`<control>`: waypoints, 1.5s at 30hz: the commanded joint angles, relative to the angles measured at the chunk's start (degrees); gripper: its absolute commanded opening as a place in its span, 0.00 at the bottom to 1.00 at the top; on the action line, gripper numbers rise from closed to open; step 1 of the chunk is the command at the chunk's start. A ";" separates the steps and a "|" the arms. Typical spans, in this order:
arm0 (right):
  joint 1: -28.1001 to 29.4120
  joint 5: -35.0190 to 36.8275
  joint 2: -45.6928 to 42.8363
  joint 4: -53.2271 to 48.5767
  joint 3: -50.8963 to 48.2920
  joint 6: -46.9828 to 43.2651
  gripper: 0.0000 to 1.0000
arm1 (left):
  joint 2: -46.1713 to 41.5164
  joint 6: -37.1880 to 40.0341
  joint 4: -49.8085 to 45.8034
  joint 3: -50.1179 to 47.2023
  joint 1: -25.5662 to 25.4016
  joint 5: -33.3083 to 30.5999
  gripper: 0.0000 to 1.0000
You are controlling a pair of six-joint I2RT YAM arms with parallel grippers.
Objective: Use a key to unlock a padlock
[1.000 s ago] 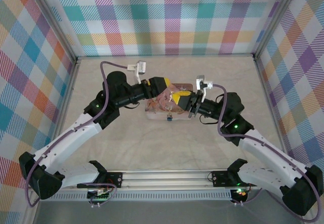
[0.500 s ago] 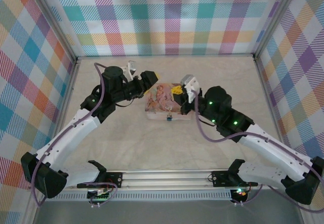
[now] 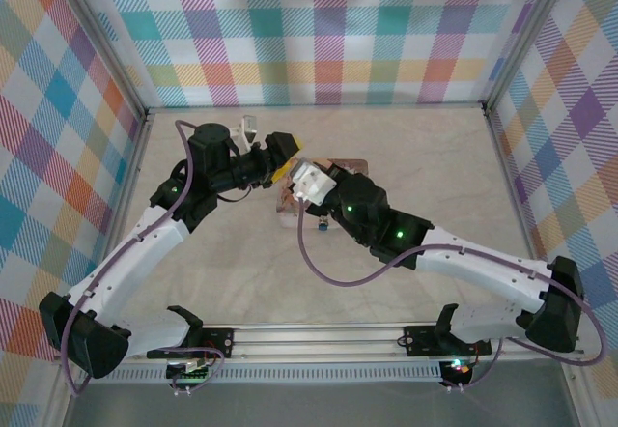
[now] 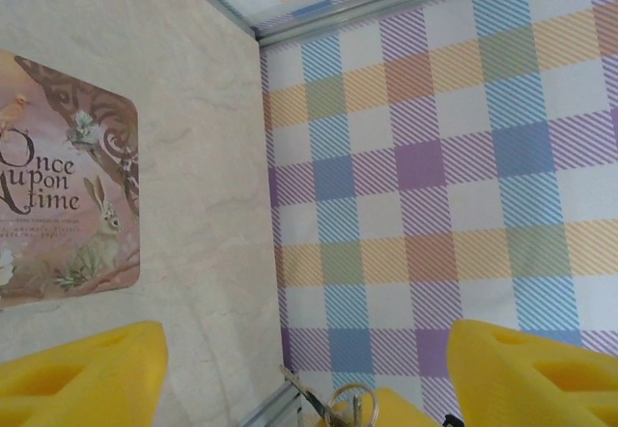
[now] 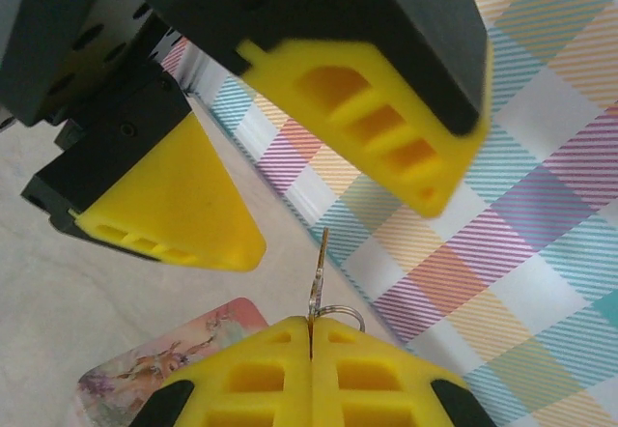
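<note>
Right wrist: right end effector (image 5: 311, 328) pinches the key (image 5: 318, 265).

Padlock (image 3: 322, 224): tiny, blue-bodied, hanging from the clasp on the near side of the pink tin (image 3: 289, 212).
Key (image 5: 318, 269): thin, silvery, ringed, upright, pinched in the right gripper (image 5: 311, 323).

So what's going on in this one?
The right claw is shut on the small silvery key and points it up at the gap between the open fingers of the left claw. It looks like a handover being set up. The little blue padlock hangs from the clasp on the near side of the pink floral tin, with neither claw on it and the key well away from it.
</note>
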 commanded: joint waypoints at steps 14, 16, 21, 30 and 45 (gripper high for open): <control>1.10 4.00 2.17 2.26 1.73 -5.81 0.00 | -0.46 -1.08 0.26 0.61 0.43 2.62 0.34; 1.20 4.16 2.11 2.23 1.42 -6.12 0.00 | -0.09 -1.08 0.33 0.57 0.43 2.76 0.29; 1.63 4.46 1.86 2.07 0.69 -6.65 0.00 | 0.37 -1.13 0.61 0.28 0.52 2.87 0.11; 0.88 4.09 -1.71 -3.43 -0.53 5.67 0.47 | 0.15 3.37 -1.79 0.85 0.87 0.38 0.00; -18.30 -28.46 -13.88 -7.02 -9.28 56.42 1.00 | 0.20 15.05 4.90 -1.51 0.31 -2.16 0.00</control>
